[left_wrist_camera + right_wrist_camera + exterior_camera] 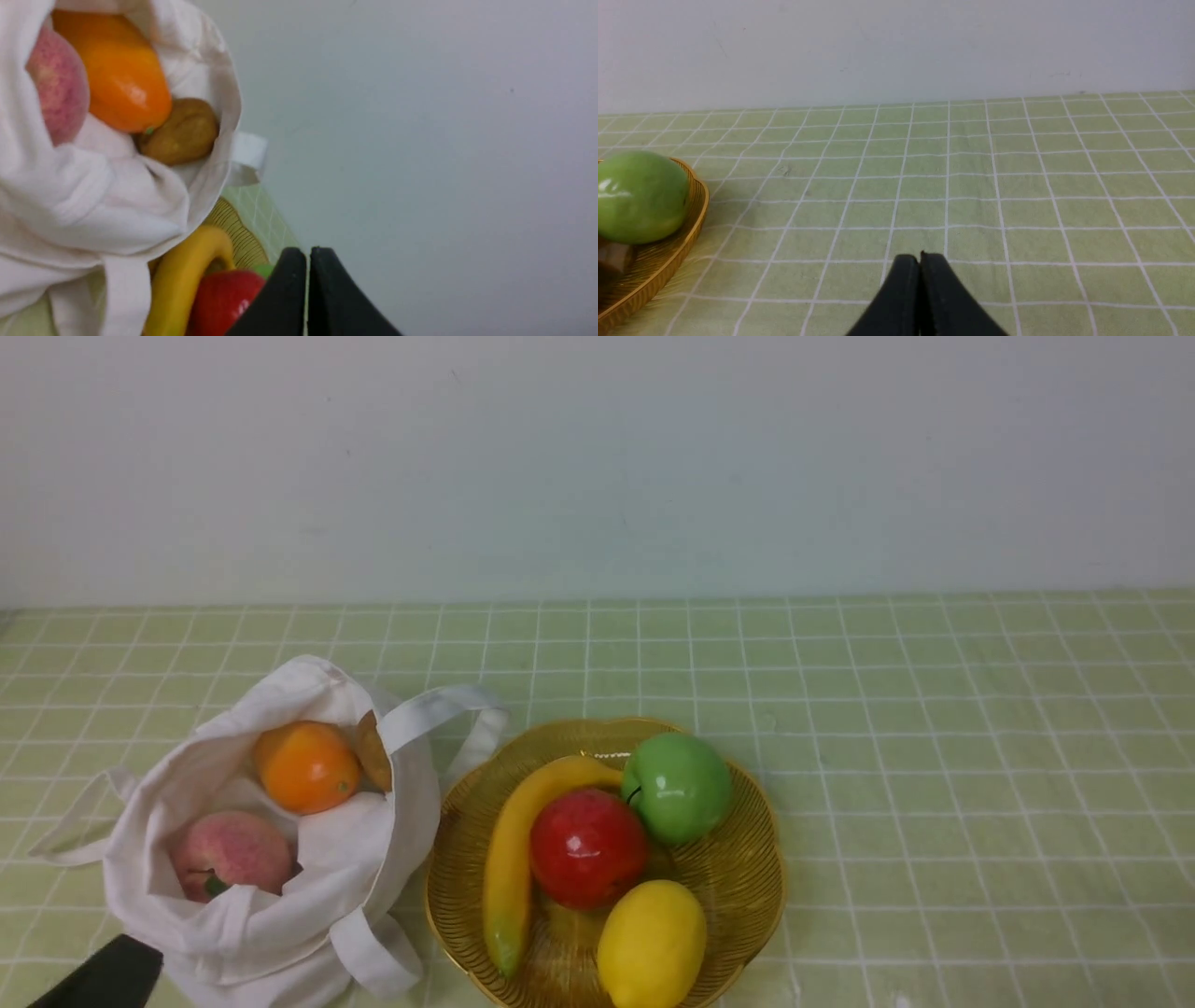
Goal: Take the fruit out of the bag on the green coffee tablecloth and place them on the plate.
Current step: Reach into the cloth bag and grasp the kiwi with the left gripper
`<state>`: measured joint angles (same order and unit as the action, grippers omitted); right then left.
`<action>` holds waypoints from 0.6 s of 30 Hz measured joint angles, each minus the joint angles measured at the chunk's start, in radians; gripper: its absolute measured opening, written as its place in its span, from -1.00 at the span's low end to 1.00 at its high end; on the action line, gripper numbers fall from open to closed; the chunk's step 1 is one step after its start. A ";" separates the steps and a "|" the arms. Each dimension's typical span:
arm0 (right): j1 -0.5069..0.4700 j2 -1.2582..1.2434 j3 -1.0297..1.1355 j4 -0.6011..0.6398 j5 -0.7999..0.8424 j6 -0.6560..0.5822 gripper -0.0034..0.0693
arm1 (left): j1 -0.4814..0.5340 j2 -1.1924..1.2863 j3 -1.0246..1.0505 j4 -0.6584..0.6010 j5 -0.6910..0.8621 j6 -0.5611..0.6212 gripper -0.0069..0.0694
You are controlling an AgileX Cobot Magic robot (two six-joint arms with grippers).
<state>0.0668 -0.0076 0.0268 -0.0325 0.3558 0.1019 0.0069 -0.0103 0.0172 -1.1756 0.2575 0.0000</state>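
The white bag (280, 905) lies open on the green tablecloth (934, 756), left of the golden plate (747, 877). Inside it are an orange fruit (306, 767), a pink peach (231, 852) and a brownish pear-like fruit (373, 752), which is mostly hidden by the bag's edge. All three also show in the left wrist view: orange (124, 74), peach (58, 88), pear (180, 133). My left gripper (307, 254) is shut and empty, near the bag's front; its black tip shows in the front view (112, 975). My right gripper (920, 259) is shut and empty, low over bare cloth right of the plate.
The plate holds a banana (513, 859), a red apple (588, 847), a green apple (679, 787) and a lemon (652, 945). The bag's strap handles (439, 709) reach toward the plate rim. A pale wall stands behind the table.
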 joint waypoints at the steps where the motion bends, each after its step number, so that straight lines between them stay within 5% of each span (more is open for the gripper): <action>1: 0.000 0.000 0.000 0.000 0.000 0.000 -0.95 | 0.000 0.000 -0.038 -0.012 0.007 0.062 -0.84; 7: 0.000 0.000 0.000 0.000 0.000 0.000 -0.95 | 0.000 0.174 -0.267 0.040 0.126 0.223 -0.84; 13: 0.000 0.000 0.000 0.000 0.000 -0.001 -0.95 | 0.000 0.622 -0.554 0.370 0.446 0.278 -0.84; 18: 0.000 0.000 0.000 0.000 0.000 -0.001 -0.95 | 0.000 0.934 -0.722 0.591 0.539 0.284 -0.81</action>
<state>0.0668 -0.0076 0.0268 -0.0325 0.3558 0.1009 0.0069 0.9236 -0.7051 -0.5848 0.7968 0.2844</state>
